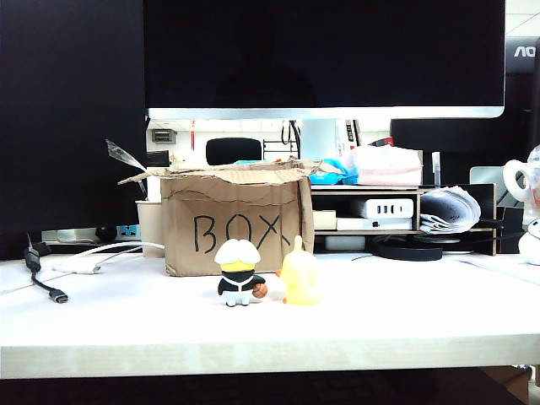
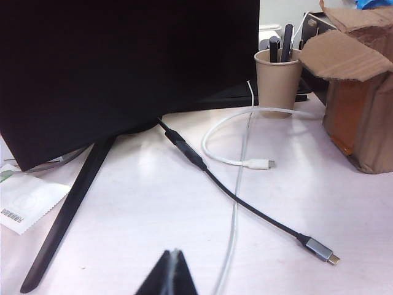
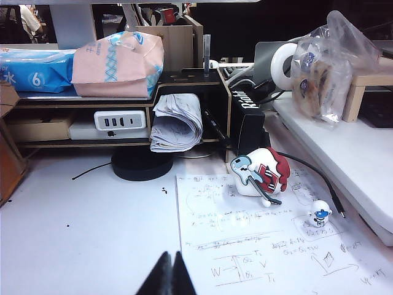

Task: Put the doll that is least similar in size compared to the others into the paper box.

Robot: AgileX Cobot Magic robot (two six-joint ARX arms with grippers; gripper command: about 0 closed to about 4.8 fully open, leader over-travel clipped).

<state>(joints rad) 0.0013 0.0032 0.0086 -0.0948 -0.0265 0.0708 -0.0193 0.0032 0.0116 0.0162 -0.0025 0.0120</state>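
The doll (image 3: 259, 173), round and white with a dark red cap and a red board, lies on a written sheet of paper in the right wrist view, well ahead of my right gripper (image 3: 171, 255), which is shut and empty. The paper box (image 1: 232, 224), brown cardboard marked "BOX" with torn flaps, stands mid-table; its side (image 2: 362, 104) also shows in the left wrist view. My left gripper (image 2: 174, 252) is shut and empty above bare table, far from the box. Neither gripper shows in the exterior view.
A white-haired figure in black (image 1: 238, 272) and a yellow duck-like figure (image 1: 299, 274) stand before the box. Cables (image 2: 245, 203) and a paper cup of pens (image 2: 277, 77) lie near the left gripper. A tiny white-and-blue figure (image 3: 319, 214) and a desk shelf (image 3: 184, 86) flank the doll.
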